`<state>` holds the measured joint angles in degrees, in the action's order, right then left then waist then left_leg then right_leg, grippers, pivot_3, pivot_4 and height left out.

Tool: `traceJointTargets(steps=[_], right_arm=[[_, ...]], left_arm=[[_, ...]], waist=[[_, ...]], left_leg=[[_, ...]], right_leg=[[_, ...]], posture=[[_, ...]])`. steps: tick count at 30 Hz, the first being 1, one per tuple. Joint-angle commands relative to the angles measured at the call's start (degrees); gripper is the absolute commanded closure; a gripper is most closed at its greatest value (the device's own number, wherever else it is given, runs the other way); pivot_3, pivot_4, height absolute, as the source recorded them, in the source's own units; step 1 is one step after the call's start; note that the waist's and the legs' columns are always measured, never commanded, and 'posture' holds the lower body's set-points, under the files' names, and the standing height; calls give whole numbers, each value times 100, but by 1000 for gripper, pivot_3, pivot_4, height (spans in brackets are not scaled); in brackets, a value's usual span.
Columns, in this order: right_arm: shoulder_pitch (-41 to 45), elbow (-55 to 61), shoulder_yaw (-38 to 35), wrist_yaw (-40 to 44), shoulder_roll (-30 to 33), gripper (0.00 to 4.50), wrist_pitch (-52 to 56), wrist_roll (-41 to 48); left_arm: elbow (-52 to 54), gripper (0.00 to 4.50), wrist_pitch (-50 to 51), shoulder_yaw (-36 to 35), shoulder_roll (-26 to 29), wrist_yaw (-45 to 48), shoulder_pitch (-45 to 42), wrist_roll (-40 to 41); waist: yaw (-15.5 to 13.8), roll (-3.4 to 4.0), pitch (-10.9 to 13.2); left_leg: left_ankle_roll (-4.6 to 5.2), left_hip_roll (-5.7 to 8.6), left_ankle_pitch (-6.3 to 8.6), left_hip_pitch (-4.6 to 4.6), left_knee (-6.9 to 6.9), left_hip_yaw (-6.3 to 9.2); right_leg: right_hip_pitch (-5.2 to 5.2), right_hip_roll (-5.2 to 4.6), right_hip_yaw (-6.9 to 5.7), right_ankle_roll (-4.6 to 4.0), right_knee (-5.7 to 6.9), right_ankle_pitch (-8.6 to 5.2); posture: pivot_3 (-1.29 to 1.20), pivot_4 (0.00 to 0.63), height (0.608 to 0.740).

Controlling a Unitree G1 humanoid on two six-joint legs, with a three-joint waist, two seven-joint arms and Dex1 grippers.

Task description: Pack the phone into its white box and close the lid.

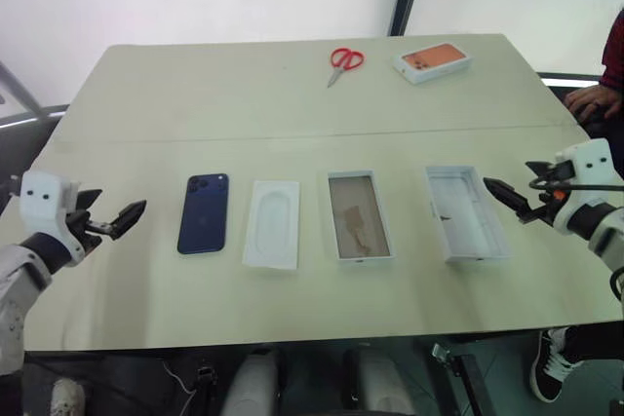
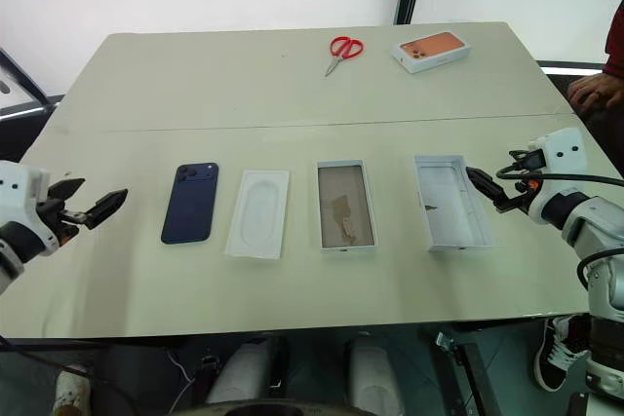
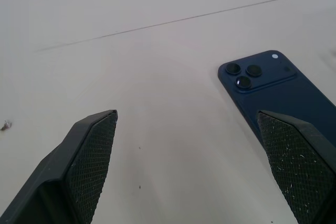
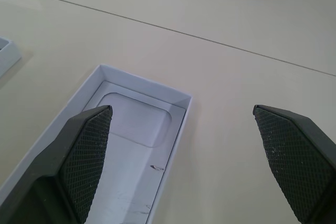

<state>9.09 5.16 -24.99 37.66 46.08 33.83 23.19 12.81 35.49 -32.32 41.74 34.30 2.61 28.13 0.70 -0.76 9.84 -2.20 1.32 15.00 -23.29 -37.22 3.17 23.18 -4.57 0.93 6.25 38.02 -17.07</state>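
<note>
The dark blue phone [image 1: 204, 212] lies back-up at the left of the table, its camera cluster at the far corner. The white box [image 1: 359, 216], a tray with a brownish floor, sits open in the middle of the row. Right of it the lid [image 1: 466, 212] lies with its white inner face up. My left gripper [image 1: 112, 209] hovers open just left of the phone [image 3: 273, 87], with nothing between its fingers. On the other side, my right gripper [image 1: 512, 182] hangs open beside the lid's right edge [image 4: 131, 145], also holding nothing.
A flat white insert [image 1: 272, 223] with an oval recess lies between phone and box. Red-handled scissors [image 1: 343, 61] and a box with an orange phone picture [image 1: 432, 60] sit at the far edge. A person's hand [image 1: 593, 99] rests at the far right corner.
</note>
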Motion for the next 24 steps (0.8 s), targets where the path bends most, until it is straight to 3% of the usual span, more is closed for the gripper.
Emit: traceJointTargets(steps=[1,16,24], right_arm=[[110,95,-45,115,148,0,-141,24],[481,562,623,51,-413,0,95,300],[898,803,1427,215,-684,0,7,252]], left_arm=[[73,65,-122,-119,40,8,-4,23],[668,65,187,-124,-193,-242,102,344],[1169,65,461,415,-629,-650,-158,526]], waist=[[0,0,0],[9,0,0],[-11,-1,-1]], left_leg=[[0,0,0,0,0,0],[0,-1,0,0,0,1],[0,1,0,0,-4,3]], right_leg=[[0,0,0,0,0,0],[1,0,1,0,0,0],[-2,-1,-1,0,1,0]], posture=[[0,150,740],[0,150,740],[0,150,740]])
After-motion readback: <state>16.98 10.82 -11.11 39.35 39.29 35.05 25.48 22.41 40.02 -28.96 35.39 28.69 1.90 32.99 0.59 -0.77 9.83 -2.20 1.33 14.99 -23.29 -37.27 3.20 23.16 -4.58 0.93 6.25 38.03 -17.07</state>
